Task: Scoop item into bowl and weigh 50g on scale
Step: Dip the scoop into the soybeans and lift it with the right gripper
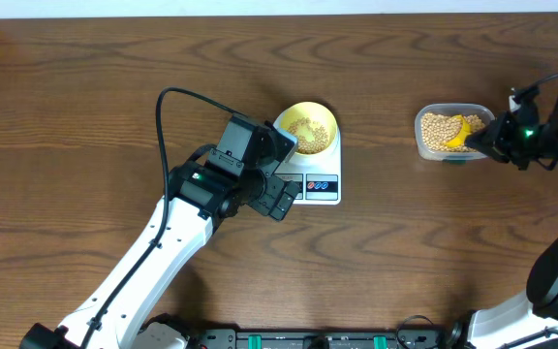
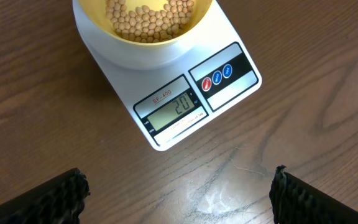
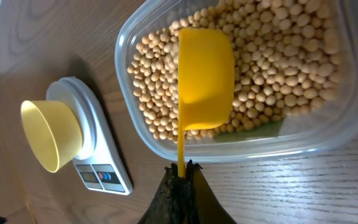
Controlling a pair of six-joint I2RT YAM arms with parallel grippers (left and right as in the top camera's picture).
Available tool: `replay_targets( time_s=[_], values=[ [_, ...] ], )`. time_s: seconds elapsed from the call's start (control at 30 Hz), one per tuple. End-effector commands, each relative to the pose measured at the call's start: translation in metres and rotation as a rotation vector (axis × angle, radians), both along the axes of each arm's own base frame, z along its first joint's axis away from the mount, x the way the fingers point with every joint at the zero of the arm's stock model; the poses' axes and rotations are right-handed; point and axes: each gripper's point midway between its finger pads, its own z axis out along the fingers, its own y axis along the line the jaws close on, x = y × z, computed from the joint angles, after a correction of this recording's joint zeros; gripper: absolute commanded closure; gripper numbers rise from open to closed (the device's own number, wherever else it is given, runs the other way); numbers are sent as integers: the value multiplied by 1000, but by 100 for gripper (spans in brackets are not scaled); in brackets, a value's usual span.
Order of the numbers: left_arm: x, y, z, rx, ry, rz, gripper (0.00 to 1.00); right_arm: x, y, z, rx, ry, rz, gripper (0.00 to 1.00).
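Near the middle of the surface (image 1: 85,97): scale (image 2: 185,93), with bowl (image 2: 143,25) seated on its platform and beans (image 2: 148,18) partly covering the bowl bottom. On the display (image 2: 173,109): 20. Just on the robot's side of the scale: left pincer (image 2: 179,193), fully open, gripping nothing. Well to the right of the scale: clear container (image 3: 241,143) holding more beans; right pincer (image 3: 182,180) clamped shut on the handle of the yellow scoop (image 3: 205,78), scoop head over the beans inside the container.

Table (image 1: 66,97): dark wood grain, slight sheen. Scale (image 2: 126,78): smooth white plastic; bowl (image 3: 48,134): matt yellow plastic. Container (image 3: 303,140): clear glossy plastic; scoop (image 3: 205,68): smooth yellow plastic.
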Motion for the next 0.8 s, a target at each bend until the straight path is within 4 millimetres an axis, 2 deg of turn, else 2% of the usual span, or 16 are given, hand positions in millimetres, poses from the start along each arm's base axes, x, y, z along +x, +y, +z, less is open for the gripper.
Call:
replay_targets(
  time_s=[0.0,0.27,0.6,0.77],
  values=[
    [-2,3,-6,13,11,10,4,-1,1,0,53,2,-12,99],
    [-2,3,-6,13,11,10,4,-4,2,9,106,-50,30,99],
    [-2,3,-6,13,11,10,4,-15,-14,8,137,-11,-32,99],
    [-2,3,-6,13,11,10,4,-17,-12,20,219,-58,-24,99]
  ],
)
